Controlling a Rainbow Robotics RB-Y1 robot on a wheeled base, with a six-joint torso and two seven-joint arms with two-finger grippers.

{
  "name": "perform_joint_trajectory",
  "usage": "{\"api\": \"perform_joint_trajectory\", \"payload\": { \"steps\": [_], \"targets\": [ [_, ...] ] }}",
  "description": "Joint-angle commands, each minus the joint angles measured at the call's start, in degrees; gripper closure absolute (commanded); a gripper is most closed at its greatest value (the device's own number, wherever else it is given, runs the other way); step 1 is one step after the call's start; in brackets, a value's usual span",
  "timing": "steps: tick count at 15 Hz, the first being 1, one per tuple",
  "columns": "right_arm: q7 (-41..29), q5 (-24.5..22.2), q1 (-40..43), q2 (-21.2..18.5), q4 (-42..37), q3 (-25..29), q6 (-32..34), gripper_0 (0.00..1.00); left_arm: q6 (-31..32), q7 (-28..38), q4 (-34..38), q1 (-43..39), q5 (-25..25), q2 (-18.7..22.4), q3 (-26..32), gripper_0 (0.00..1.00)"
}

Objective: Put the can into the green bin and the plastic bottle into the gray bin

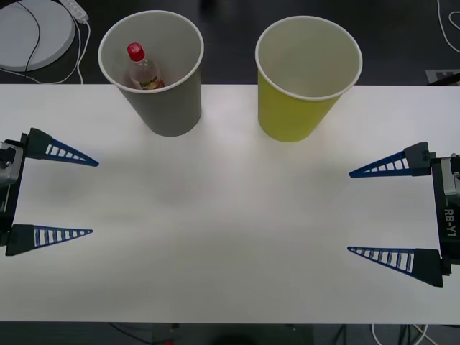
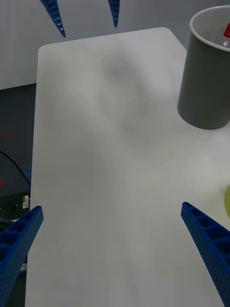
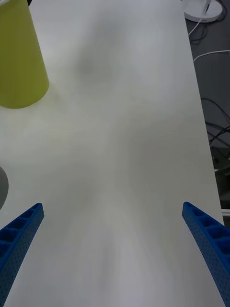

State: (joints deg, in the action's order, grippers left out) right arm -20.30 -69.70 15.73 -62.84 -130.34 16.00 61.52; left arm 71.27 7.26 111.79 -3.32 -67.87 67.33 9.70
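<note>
Lettering "RB-Y1" reads along the right arm's wrist, beside the right gripper (image 1: 349, 212). Plastic bottle (image 1: 143, 70) stands inside the gray bin (image 1: 169, 108), long axis near upright and leaning slightly, red cap up, red-and-yellow label low against the white inner wall; label text too small to read. Green bin (image 1: 291, 115) stands upright just beside the gray one at the white table's (image 1: 215, 230) far edge, its white inside showing nothing. Right gripper hovers over the table's right side, jaws spread wide, nothing held. Left gripper (image 1: 95, 196) likewise on the left side, jaws released.
</note>
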Motion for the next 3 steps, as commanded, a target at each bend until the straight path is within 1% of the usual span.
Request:
{"api": "perform_joint_trajectory", "payload": {
  "steps": [1,3],
  "targets": [
    [0.0,0.0,0.0,0.0,0.0,0.0,0.0,0.00,0.0,0.1,-0.1,-0.4,0.1,0.0,0.0,0.00],
    [0.0,0.0,0.0,0.0,0.0,0.0,0.0,0.00,0.0,0.1,-0.1,-0.4,0.1,0.0,0.0,0.00]
  ]
}}
